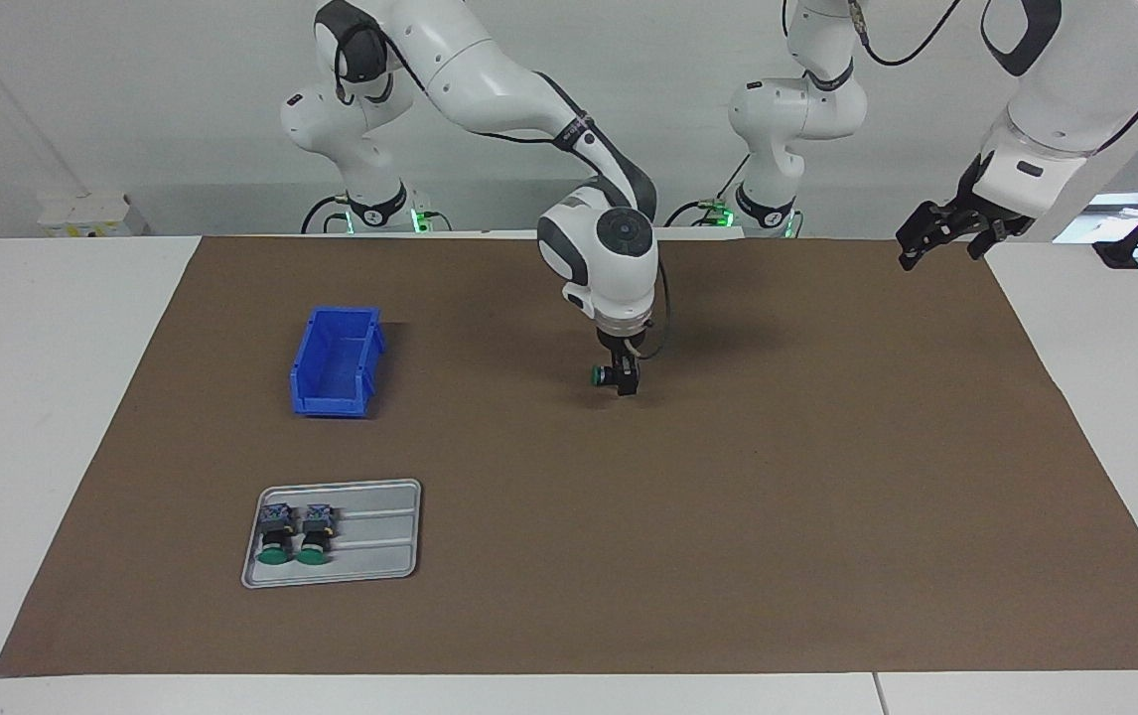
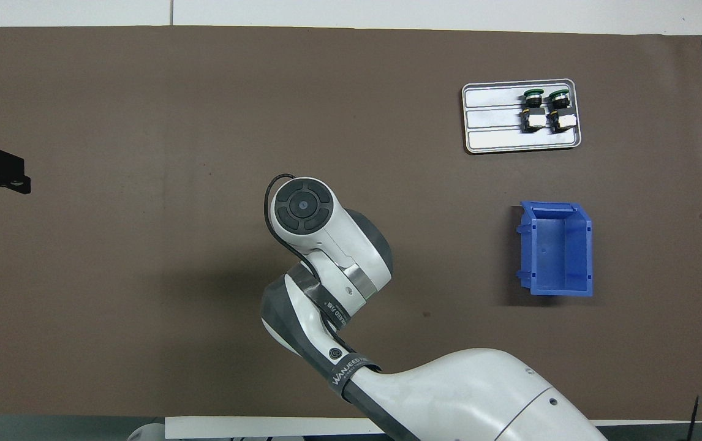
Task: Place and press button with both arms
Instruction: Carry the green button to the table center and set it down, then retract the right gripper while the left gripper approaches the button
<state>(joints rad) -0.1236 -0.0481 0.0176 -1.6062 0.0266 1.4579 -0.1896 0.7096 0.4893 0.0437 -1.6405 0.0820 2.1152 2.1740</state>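
three buttons (image 1: 601, 374), one tray (image 1: 380, 556), one bin (image 1: 336, 359)

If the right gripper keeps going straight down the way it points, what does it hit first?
Likely just the brown mat. The right gripper points straight down over the table's middle, open around the released button close above the mat, so the fingertips would probably touch first; the remaining height is unclear.

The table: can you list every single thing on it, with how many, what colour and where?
released button: one, green cap, between the right gripper's fingers, on the middle of the mat
buttons in tray: two, green caps, side by side at one end of the tray
tray: one, silver, farther from the robots than the bin
bin: one, blue, toward the right arm's end
mat: one, brown, covering the table
right gripper: one, black, opening around the released button
left gripper: one, black, waiting raised over the mat's edge at the left arm's end
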